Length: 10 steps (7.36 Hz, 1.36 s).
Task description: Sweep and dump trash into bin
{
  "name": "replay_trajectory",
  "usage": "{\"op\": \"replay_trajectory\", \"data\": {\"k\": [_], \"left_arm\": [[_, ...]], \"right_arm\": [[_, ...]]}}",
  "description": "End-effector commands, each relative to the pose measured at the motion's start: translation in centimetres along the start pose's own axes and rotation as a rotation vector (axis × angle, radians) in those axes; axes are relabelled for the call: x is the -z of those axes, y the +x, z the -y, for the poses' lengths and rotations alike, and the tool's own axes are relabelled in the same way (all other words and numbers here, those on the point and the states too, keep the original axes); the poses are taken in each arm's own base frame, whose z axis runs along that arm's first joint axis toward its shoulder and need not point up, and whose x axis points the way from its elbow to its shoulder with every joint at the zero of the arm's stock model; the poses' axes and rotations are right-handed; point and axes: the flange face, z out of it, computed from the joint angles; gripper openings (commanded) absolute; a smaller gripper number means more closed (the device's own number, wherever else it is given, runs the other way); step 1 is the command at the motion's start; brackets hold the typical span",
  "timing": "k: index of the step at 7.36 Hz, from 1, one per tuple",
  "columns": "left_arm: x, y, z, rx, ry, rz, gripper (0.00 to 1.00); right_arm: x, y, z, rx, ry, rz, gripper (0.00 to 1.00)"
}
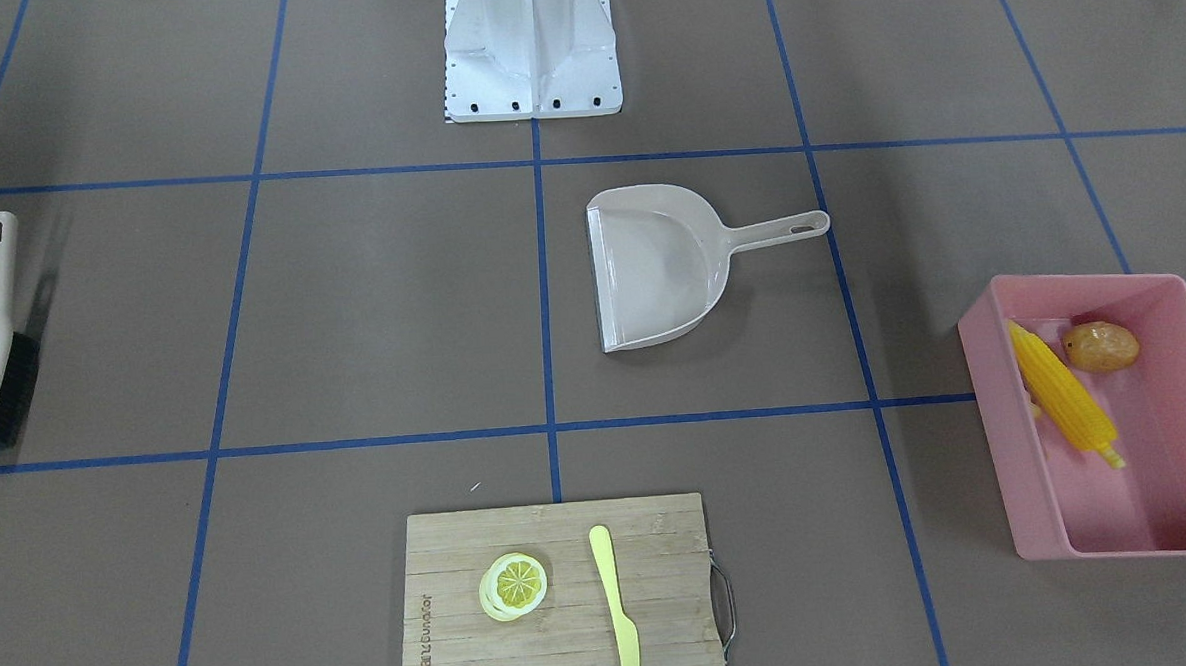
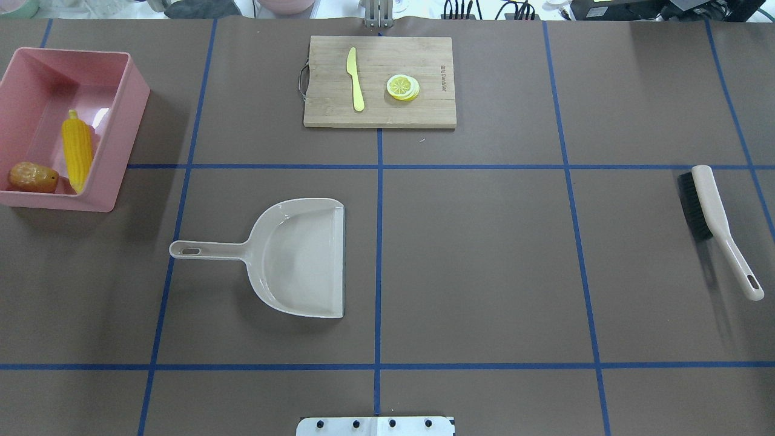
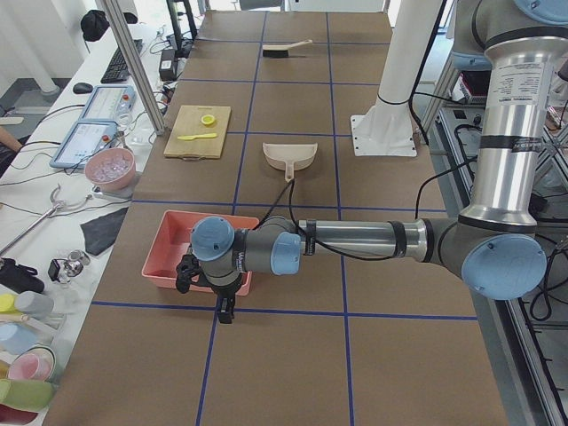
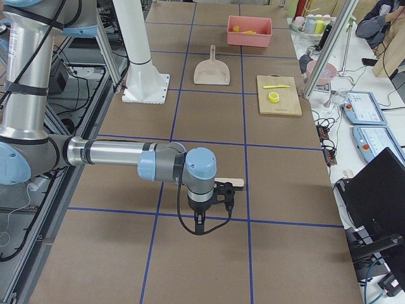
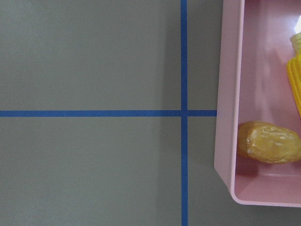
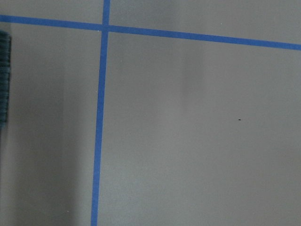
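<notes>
L jaws: seen in a side view only, pointed down from the left arm [image 3: 355,238]. Degree of opening cannot be told, but nothing is held. They are positioned over the tabletop [image 2: 484,254], just beside the outer wall of the pink bin [image 2: 128,124], at the end away from the rest of the items.

R jaws: likewise seen in a side view only, pointed down from the right arm [image 4: 114,152]. Degree of opening cannot be told, but they are empty. They are located near the brush [image 2: 717,227], whose black bristles are caught at the left edge of the right wrist view.

Trash: the corn [image 2: 77,152] and potato [image 2: 33,177] are found inside the bin. The corn is laid along the wall on the dustpan side. The potato is in the corner nearest the robot, just beside the corn's end.

Other items: the beige dustpan [image 2: 300,260] is flat on the tabletop, near centre, handle toward the bin, apart from it. The brush is at the opp. end, well apart from the bin. A cutting board [image 2: 424,115] at the far edge carries a lemon slice [image 2: 402,87] and a yellow knife [image 2: 355,82], not touching.
</notes>
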Motion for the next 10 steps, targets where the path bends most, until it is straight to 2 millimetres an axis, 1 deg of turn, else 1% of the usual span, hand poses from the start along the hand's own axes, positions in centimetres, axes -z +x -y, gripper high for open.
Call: {"op": "replay_trajectory", "data": {"k": [1,3,10], "left_arm": [[-0.26,-0.14,-0.02,0.002,-0.005,0.0,0.98],[-0.89,-0.77,-0.18,0.014,-0.018,-0.001,0.98],[-0.95,-0.86,-0.08,0.021,-0.02,0.002,0.98]], "right_arm": [[0.02,-0.01,0.03,0.0,0.0,0.0,1.0],[-0.03,0.01,-0.05,-0.001,-0.001,0.0,1.0],[-0.09,0.06,-0.06,0.0,-0.002,0.0,1.0]]}}
